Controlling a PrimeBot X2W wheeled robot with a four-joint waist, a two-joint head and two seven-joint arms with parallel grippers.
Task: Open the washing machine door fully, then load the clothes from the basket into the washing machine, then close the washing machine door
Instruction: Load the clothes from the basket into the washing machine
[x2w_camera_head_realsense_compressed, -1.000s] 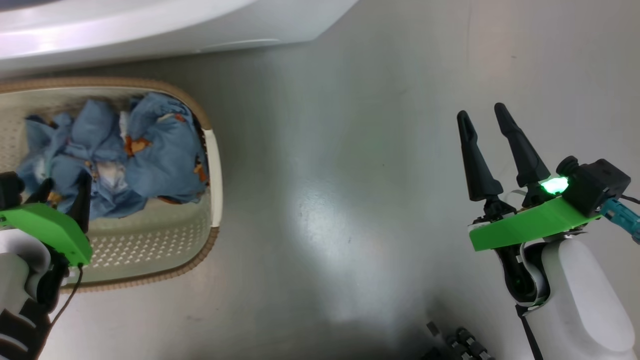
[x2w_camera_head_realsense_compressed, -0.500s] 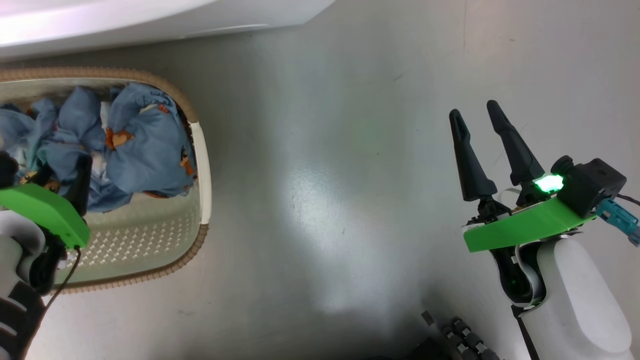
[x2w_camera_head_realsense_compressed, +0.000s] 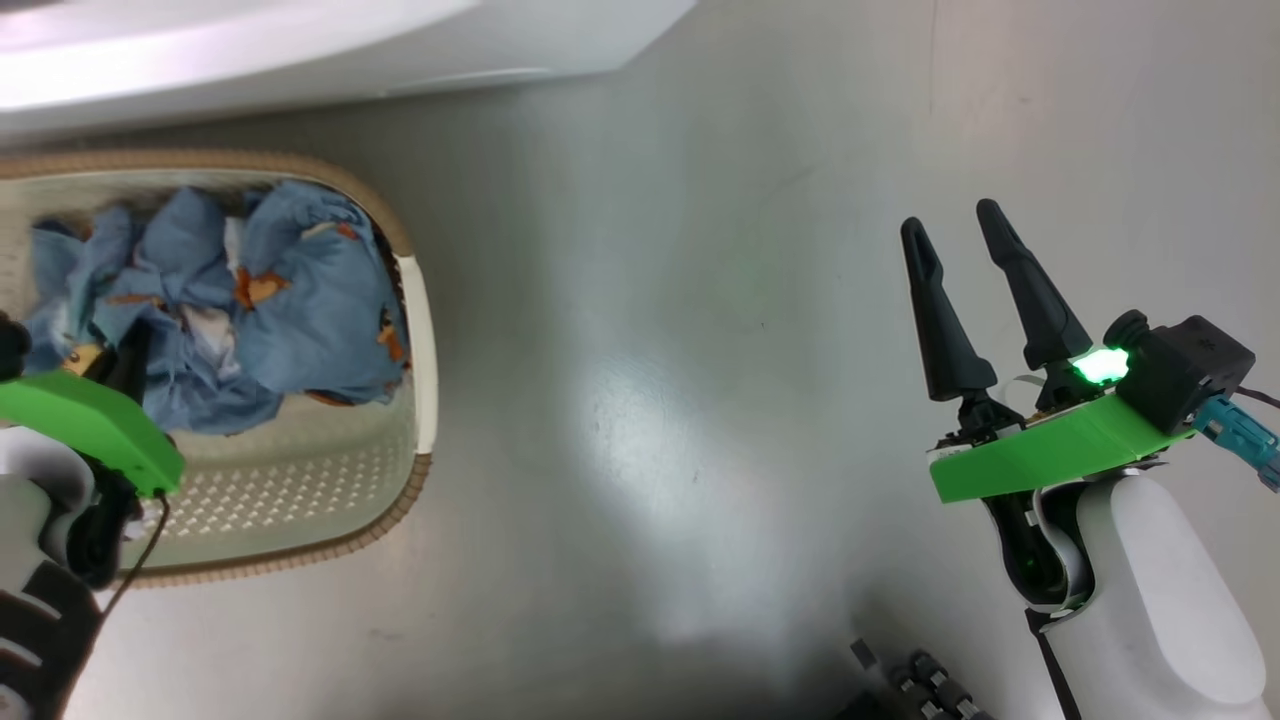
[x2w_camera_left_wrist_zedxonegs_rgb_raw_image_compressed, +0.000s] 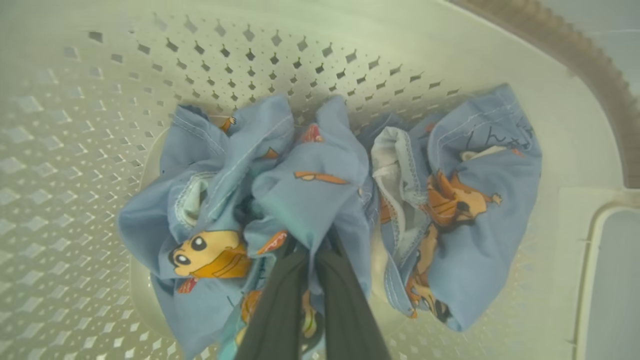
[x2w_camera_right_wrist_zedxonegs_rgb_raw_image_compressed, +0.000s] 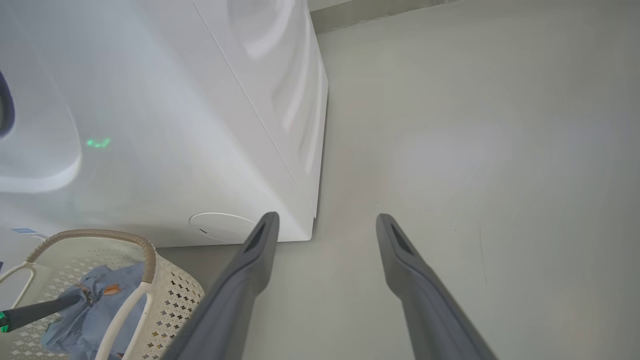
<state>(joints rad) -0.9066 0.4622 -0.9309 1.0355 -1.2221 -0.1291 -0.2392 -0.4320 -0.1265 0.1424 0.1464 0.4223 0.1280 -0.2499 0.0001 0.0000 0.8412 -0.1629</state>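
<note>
Left gripper: both dark fingers pressed together, tips buried in a fold of the clothes, pinching the cloth between them. In the head view it sat at the lower left, reaching down into the basket.

Right gripper: fingers spread apart, nothing between them, held over bare grey floor well apart from the basket. Its own camera showed the same gap, with floor beyond.

Clothes: two light blue bundles with orange printed figures lay side by side inside the basket, touching each other. The pinched bundle was the left one in the left wrist view. The other bundle lay loose beside it, against the perforated wall.

Basket stood on the floor, just in front of the washing machine. From the right wrist camera, the basket's brown rim sat below the machine's white front, near the round cover.
</note>
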